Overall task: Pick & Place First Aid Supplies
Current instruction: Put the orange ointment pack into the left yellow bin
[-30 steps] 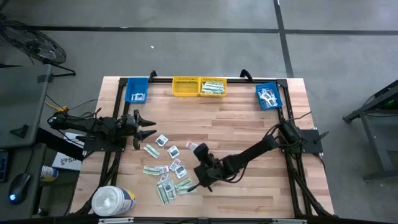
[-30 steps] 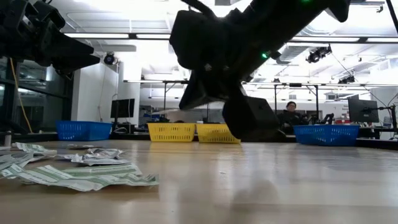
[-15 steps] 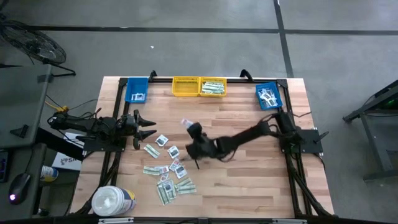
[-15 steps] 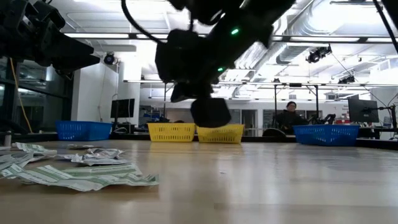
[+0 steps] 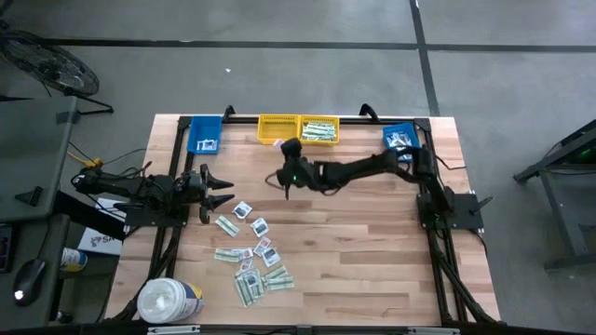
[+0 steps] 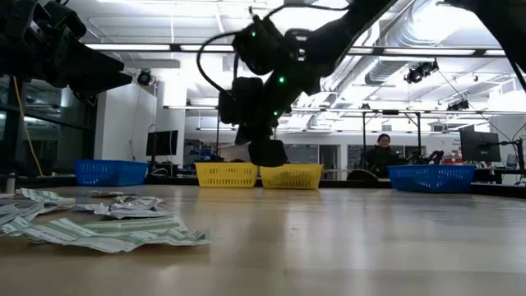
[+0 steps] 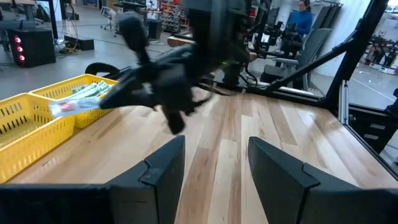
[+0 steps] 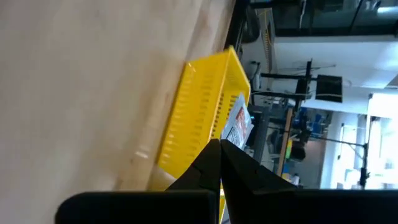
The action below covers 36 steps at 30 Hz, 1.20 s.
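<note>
My right gripper [image 5: 282, 151] hangs above the table just short of the left yellow bin [image 5: 277, 129], shut on a small white packet with red marks [image 8: 238, 127]. The left wrist view shows that packet [image 7: 74, 107] in the air by the bins. The other packets [image 5: 251, 256] lie flat in a loose pile on the wood near the front left, pale green-white strips among squarish white ones [image 6: 107, 232]. Over the table's left side, my left gripper [image 5: 222, 191] waits open, its fingers [image 7: 163, 171] pointing toward the right side. My right gripper pinches one edge of the small packet [image 8: 231, 138] between its two fingers [image 8: 211, 163]. The fingers slant toward the table's far edge. The packet sticks out past the fingertips, lifted clear of the table, in front of the yellow bin's near wall.
Two yellow bins stand side by side at the far edge; the right one [image 5: 318, 130] holds green-white strips. A blue bin [image 5: 205, 135] sits at the far left and another [image 5: 402, 141] at the far right. A big white tub [image 5: 168, 300] stands at the near left corner.
My right gripper has risen from beside the packet pile near the front and swung toward the far edge, up to the yellow bins. It has turned its fingers toward them. The small packet has travelled with it, lifted clear of the table. The pile has stayed put.
</note>
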Tool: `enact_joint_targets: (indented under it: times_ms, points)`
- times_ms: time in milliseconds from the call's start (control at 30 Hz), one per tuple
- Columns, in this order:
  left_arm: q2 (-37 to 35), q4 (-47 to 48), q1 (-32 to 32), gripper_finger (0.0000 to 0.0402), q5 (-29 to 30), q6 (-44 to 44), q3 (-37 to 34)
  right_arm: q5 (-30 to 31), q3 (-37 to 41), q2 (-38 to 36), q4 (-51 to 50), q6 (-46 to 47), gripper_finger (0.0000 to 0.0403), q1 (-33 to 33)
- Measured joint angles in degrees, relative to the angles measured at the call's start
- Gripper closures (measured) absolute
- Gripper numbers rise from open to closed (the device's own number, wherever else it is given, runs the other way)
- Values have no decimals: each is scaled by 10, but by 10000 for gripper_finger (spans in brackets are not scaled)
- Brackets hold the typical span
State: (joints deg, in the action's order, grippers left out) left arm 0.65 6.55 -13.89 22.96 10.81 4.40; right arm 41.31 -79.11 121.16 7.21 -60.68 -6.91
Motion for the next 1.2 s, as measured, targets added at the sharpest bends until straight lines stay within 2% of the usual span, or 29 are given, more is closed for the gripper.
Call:
enact_joint_targets:
  times_ms: [100, 267, 467, 600, 733, 967, 1100, 1200]
  points:
    - [0, 0, 0, 224, 0, 0, 0, -26, 0, 0, 11, -8, 403, -29]
    - [0, 0, 0, 224, 0, 0, 0, -105, 0, 0, 26, 12, 403, -72]
    - [0, 0, 0, 224, 0, 0, 0, -174, 0, 0, 58, 130, 403, -119]
    - [0, 0, 0, 224, 0, 0, 0, -248, -3, 0, 65, 223, 403, -146]
    - [0, 0, 0, 224, 0, 0, 0, -302, -42, 0, 27, 337, 403, -171]
    - [0, 0, 0, 224, 0, 0, 0, -445, -146, -1, -97, 510, 403, -217]
    - [0, 0, 0, 224, 0, 0, 0, -520, -190, -1, -173, 552, 403, -241]
    - [0, 0, 0, 224, 0, 0, 0, -598, -203, -1, -199, 577, 403, -261]
